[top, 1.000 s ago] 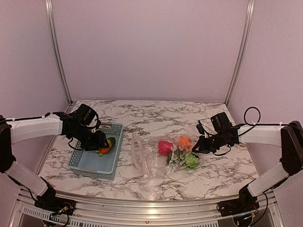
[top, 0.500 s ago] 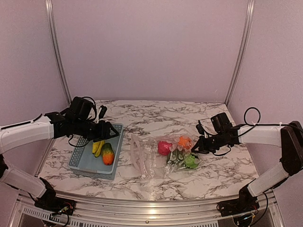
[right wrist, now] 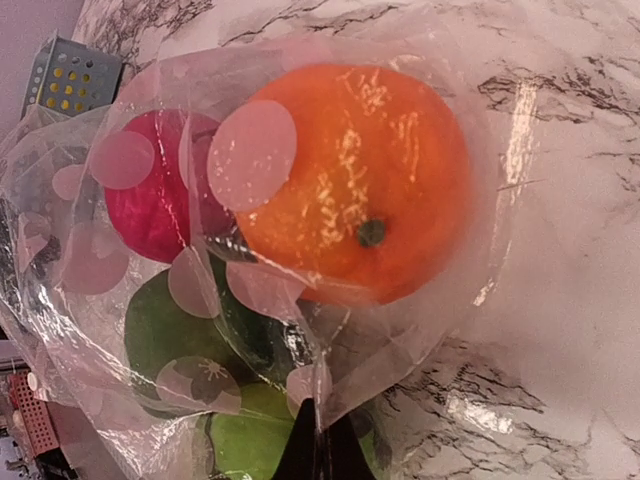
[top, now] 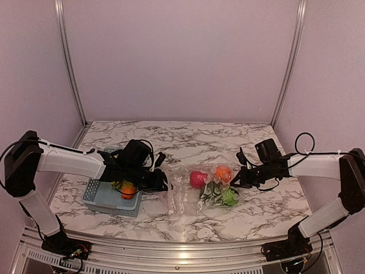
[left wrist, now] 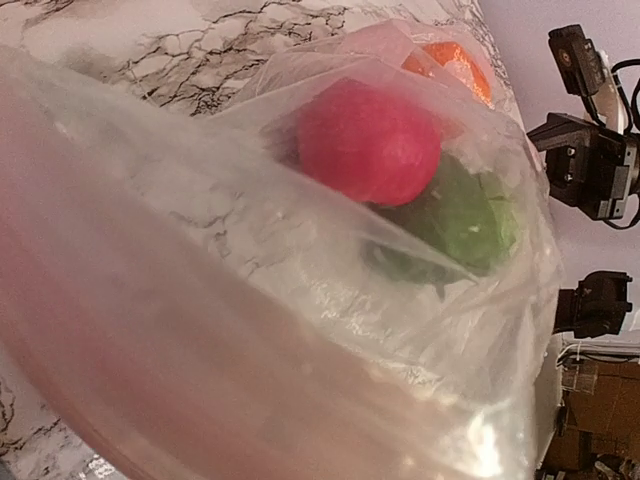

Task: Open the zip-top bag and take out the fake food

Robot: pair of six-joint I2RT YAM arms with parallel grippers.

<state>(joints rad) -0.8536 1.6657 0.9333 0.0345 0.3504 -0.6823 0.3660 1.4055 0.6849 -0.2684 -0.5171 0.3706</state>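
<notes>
Crinkly clear zip-top bag [top: 183,194] holds glossy fake food [top: 198,178].

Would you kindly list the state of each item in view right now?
zip-top bag: flat on table, mouth state unclear
red fruit: inside bag
orange: inside bag
green pepper: inside bag
basket: upright, holding an orange-green piece
right gripper: shut on bag
left gripper: at bag's left edge, jaws unclear

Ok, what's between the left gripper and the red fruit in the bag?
Only clear plastic of the zip-top bag. The top view shows its empty stretch running from the left gripper to the red fruit; the left wrist view agrees.
</notes>
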